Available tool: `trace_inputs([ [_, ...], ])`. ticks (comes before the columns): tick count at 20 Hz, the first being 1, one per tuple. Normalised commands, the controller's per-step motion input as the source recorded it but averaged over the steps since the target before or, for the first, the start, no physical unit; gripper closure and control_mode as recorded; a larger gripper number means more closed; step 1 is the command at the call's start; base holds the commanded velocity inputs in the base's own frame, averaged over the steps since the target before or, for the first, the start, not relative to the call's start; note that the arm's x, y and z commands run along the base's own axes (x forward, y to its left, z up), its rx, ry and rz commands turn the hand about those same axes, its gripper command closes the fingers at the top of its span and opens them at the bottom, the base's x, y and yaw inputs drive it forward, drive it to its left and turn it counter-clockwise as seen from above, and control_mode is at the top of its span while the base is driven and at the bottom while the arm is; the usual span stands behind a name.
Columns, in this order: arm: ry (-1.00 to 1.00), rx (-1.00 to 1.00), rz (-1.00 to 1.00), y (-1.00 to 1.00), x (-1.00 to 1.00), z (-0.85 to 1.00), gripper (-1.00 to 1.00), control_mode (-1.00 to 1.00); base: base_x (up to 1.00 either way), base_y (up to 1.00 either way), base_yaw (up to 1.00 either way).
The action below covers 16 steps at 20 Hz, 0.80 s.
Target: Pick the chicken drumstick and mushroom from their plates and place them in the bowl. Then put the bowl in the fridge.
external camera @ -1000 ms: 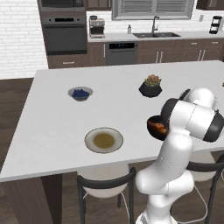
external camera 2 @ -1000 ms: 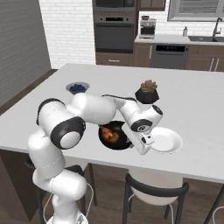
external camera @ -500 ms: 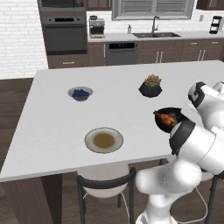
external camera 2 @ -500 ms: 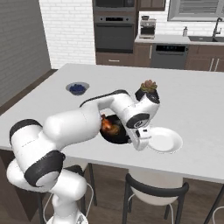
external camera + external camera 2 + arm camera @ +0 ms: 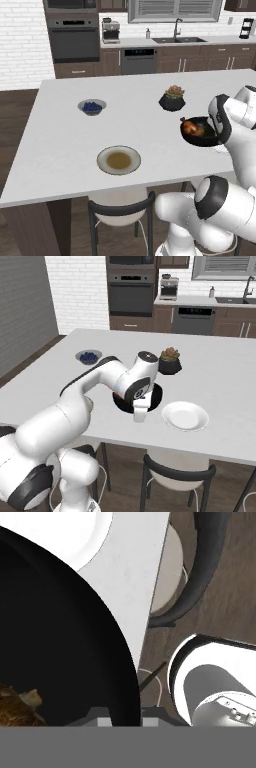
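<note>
One black bowl (image 5: 200,132) is held at its rim above the white surface (image 5: 60,135).

The fingers (image 5: 125,714) are seen closed on the rim of the bowl in the hand view. One chicken drumstick (image 5: 191,128) is seen inside the bowl; the mushroom cannot be told apart there. Two plates are counted on the surface: one beige-brown plate (image 5: 118,160) near the front edge, and one white plate (image 5: 185,415) just beside the bowl. One small bowl of blueberries (image 5: 92,106) is placed well apart from them, and one succulent pot (image 5: 172,98) is placed behind the black bowl. Two chairs are counted under the front edge, among them one dark-framed chair (image 5: 178,481). No writing or label can be read on any thing.
</note>
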Motion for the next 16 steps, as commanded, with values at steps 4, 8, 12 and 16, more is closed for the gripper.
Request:
trace_inputs([
  [4, -0.18, 0.05, -0.27, 0.48, -0.29, 0.34, 1.00, -1.00, 0.00, 0.00, 0.00],
  [8, -0.14, 0.03, -0.06, 0.55, -0.40, 0.46, 1.00, -1.00, 0.00, 0.00, 0.00],
  [12, 0.03, 0.06, 0.00, 0.77, -0.08, 0.02, 1.00, -1.00, 0.00, 0.00, 0.00],
  [16, 0.00, 0.06, 0.00, 0.38, -0.27, 0.20, 1.00, -1.00, 0.00, 0.00, 0.00],
])
